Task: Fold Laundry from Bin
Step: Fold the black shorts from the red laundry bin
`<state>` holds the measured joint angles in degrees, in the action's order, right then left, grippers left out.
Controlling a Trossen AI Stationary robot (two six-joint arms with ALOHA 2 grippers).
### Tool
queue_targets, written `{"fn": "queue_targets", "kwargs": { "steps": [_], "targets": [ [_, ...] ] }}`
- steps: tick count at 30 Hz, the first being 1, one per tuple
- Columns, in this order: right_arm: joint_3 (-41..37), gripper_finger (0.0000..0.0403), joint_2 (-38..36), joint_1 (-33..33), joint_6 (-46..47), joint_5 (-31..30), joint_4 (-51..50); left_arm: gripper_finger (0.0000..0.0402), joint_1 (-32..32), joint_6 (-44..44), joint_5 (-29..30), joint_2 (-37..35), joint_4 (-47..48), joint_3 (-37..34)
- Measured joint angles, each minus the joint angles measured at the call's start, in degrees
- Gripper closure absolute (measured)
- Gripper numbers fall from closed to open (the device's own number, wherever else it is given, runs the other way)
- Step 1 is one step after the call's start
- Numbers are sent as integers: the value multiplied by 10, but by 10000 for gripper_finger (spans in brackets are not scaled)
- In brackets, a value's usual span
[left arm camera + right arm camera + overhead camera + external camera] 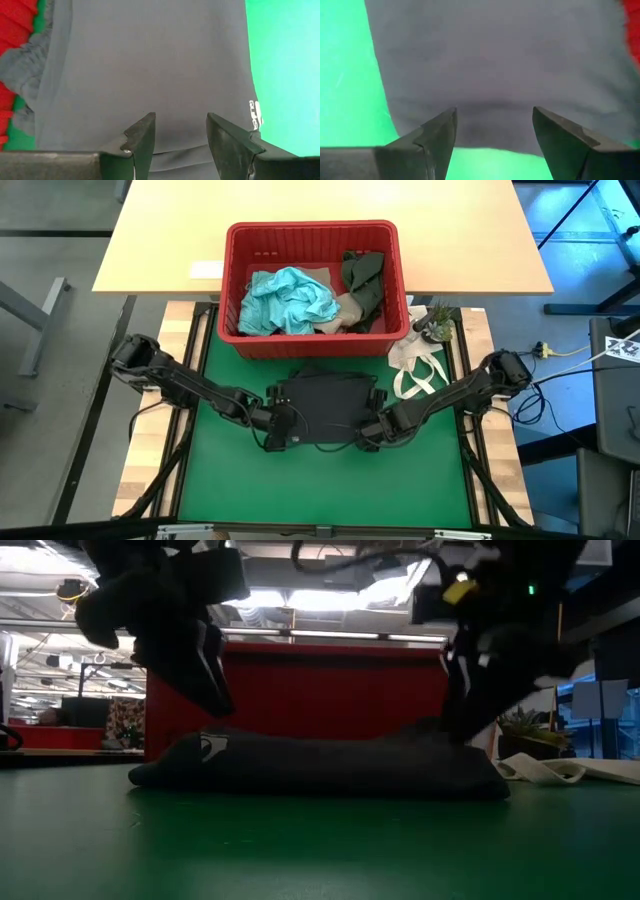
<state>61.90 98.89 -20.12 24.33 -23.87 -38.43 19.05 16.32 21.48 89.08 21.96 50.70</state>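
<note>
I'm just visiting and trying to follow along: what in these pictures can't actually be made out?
- Bottom of the red basket: in the high view the teal garment, olive garment and tan one cover it.
- Basket contents: in the low view the dark garment and the basket wall block them.
- White mark on the dark garment: too small to read in the left wrist view.
- White bag: the right edge of the picture cuts it off in the low view.

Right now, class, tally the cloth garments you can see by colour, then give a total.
Black or dark grey, on the green mat: 1
Light teal, in the red bin: 1
Dark olive green, in bin: 1
Beige-tan, in bin: 1
Total: 4
</note>
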Motion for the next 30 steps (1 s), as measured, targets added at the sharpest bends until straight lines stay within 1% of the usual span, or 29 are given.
{"fn": "queue_targets", "kwargs": {
  "steps": [4, 11, 19, 26, 28, 30],
  "targets": [
    [-34, 143, 0, 3, 2, 6, 46, 233, 0, 0, -10, 19, 0, 0],
    [-67, 143, 0, 5, 8, 9, 100, 233, 0, 0, -75, 53, -1, 0],
    [-86, 143, 0, 36, 9, 4, 183, 233, 16, 1, -120, 59, -2, 0],
    [-86, 143, 0, 73, 7, 12, 204, 233, 35, 31, -115, 59, -2, 0],
    [-86, 143, 0, 81, 5, 28, 204, 233, 38, 31, -94, 59, -1, 0],
    [-86, 143, 0, 83, 4, 49, 203, 233, 38, 31, -60, 59, 3, 0]
  ]
}}
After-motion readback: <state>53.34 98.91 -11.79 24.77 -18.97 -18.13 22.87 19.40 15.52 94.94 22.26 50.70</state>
